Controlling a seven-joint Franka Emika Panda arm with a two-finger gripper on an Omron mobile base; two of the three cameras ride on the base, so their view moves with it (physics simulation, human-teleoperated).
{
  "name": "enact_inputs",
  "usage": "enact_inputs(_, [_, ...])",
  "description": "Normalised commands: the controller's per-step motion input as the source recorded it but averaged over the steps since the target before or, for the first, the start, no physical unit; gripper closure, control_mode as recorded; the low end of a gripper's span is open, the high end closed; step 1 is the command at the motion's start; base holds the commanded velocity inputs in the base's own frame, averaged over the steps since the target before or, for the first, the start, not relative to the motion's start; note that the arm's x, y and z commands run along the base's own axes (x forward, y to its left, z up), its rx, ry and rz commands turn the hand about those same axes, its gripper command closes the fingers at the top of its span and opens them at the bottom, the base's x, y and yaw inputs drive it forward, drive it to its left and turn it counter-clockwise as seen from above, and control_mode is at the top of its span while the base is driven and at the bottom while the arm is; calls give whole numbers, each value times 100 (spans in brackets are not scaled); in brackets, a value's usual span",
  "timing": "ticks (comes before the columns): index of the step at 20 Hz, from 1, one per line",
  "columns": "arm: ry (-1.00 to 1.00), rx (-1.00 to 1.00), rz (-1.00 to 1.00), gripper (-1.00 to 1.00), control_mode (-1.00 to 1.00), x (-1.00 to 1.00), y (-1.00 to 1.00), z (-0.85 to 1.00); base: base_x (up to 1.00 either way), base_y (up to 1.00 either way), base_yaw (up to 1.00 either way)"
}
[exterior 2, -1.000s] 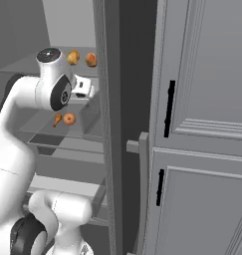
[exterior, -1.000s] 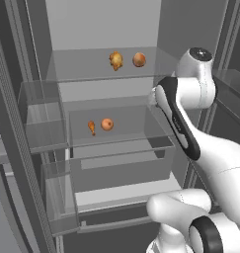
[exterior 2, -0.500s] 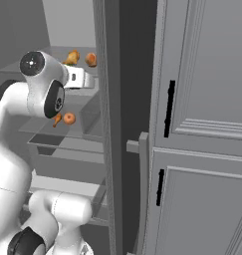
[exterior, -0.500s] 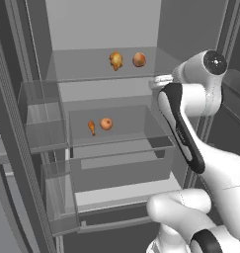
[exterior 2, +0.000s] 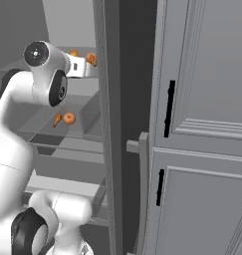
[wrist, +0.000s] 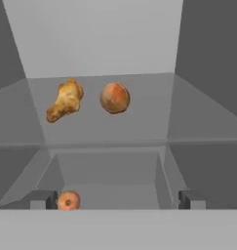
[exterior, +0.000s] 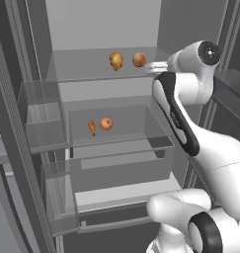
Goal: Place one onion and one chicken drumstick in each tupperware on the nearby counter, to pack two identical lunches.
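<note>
We see our two small dark finger tips point(wrist: 51, 199) standing far apart at the bottom of the hand view, the jaws wide open with nothing between them. The gripper point(wrist: 121, 200) hangs in front of the upper glass shelf point(exterior: 82, 66) of an open grey fridge, short of the food. Beyond it on that shelf lie a chunky, lumpy golden-yellow chicken drumstick point(wrist: 65, 100) and, just beside it to the right, a smooth round orange-brown onion point(wrist: 114, 97); they sit near each other but apart.

Below, on the lower glass shelf, rest a second round orange-brown onion point(exterior: 106, 123) and a slimmer orange club-shaped drumstick point(exterior: 92, 127) close on its left. In the hand view this lower onion is partly cut off by the left finger tip, and the slim drumstick is hidden there. In the right base view the white hand covers part of the upper shelf, so the upper onion shows as a sliver beside it. Tall grey cabinet doors point(exterior 2: 202, 124) with black handles point(exterior 2: 167, 109) stand to the right.
</note>
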Motion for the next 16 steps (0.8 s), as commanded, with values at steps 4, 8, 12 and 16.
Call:
enact_inputs(4, [10, 9, 0, -100, -100, 78, 9, 0, 0, 0, 0])
enact_inputs(8, [11, 0, 0, -100, -100, 69, 15, 0, 0, 0, 0])
enact_inputs(12, [6, 0, 0, -100, -100, 66, 0, 0, 0, 0, 0])
enact_inputs(16, [2, 0, 0, -100, -100, 55, 0, -11, 0, 0, 0])
